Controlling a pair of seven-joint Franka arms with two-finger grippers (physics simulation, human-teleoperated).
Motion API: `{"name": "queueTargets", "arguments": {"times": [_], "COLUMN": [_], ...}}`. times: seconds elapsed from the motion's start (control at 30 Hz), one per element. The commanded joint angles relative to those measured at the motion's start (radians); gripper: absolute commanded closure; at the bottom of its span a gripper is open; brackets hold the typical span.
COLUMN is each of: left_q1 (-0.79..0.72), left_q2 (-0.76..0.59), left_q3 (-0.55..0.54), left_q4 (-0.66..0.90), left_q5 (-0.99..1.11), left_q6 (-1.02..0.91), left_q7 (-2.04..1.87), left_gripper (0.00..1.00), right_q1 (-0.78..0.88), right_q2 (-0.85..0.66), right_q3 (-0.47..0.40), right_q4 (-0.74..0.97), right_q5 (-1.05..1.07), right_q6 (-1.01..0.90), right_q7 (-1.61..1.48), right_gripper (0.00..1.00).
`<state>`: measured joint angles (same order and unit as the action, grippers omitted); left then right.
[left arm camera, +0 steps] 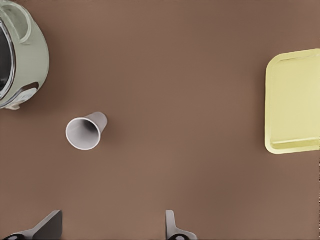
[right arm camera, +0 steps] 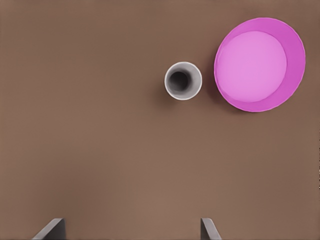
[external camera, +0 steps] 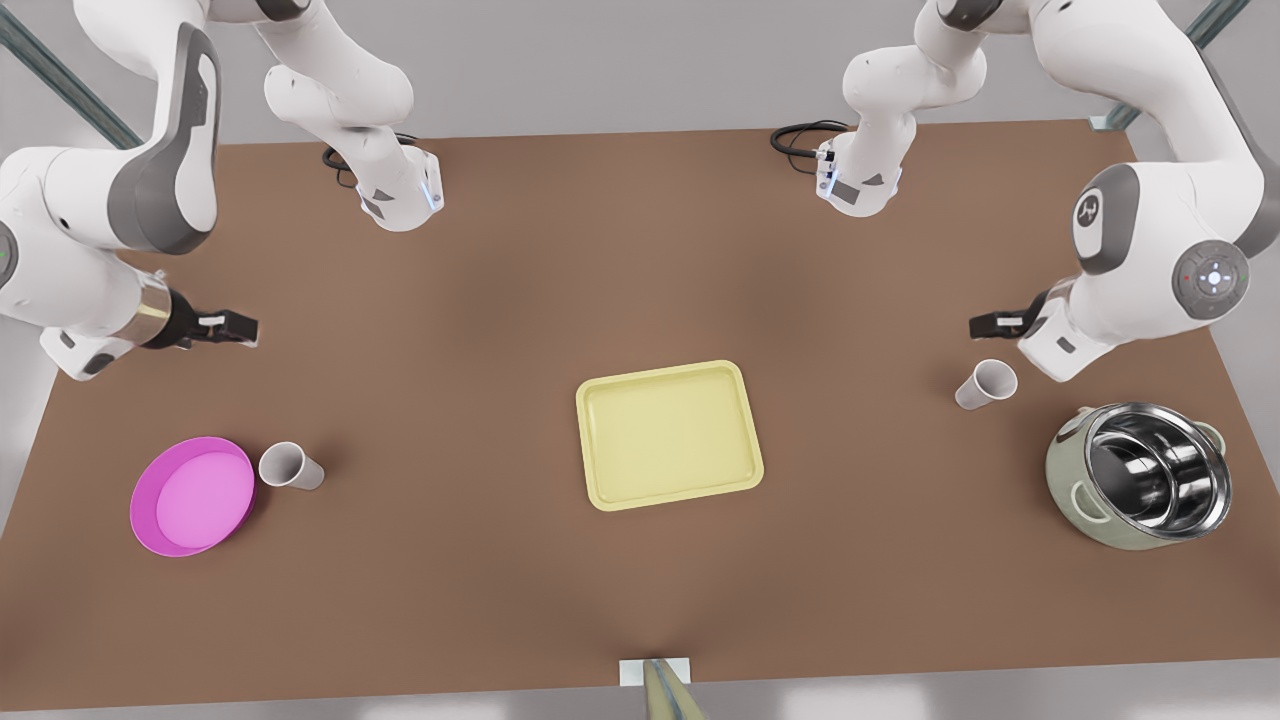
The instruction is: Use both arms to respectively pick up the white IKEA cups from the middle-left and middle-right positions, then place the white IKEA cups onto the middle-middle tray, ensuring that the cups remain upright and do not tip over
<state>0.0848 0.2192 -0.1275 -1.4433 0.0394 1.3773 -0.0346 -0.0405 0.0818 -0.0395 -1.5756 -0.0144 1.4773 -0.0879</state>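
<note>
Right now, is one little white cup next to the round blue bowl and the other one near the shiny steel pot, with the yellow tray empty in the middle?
Almost. The round bowl is magenta-pink, not blue, as the front view shows. The rest holds: one small white cup stands beside it, the other white cup is near the shiny steel pot, and the flat pale yellow tray in the middle is empty.

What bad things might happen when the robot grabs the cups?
The cup by the pink bowl stands very close to it, so the open right gripper might bump the bowl. The open left gripper could knock over the other cup near the pot. Either cup might tip on the tray.
</note>
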Motion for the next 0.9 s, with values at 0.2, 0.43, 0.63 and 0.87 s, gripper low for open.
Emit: {"name": "queueTargets", "arguments": {"times": [0.2, 0.43, 0.63, 0.87], "left_q1": [0.001, 0.039, 0.05, 0.058], "left_q2": [0.042, 0.104, 0.134, 0.135], "left_q3": [0.195, 0.261, 0.298, 0.321], "left_q4": [-0.141, -0.419, -0.528, -0.595], "left_q5": [-0.009, -0.012, -0.044, -0.042], "left_q6": [0.33, 0.776, 0.813, 0.819], "left_q7": [0.176, 0.229, 0.239, 0.275], "left_gripper": [0.0, 0.0, 0.0, 0.0], "right_q1": [0.002, -0.082, -0.119, -0.128], "right_q2": [0.314, 0.547, 0.564, 0.564], "right_q3": [-0.002, -0.003, -0.005, -0.005], "right_q4": [0.242, 0.252, 0.166, 0.062], "right_q5": [-0.006, 0.016, 0.013, 0.013], "right_q6": [0.201, 0.4, 0.475, 0.575], "right_q7": [-0.081, -0.145, -0.147, -0.145], "right_gripper": [0.0, 0.0, 0.0, 0.0]}}
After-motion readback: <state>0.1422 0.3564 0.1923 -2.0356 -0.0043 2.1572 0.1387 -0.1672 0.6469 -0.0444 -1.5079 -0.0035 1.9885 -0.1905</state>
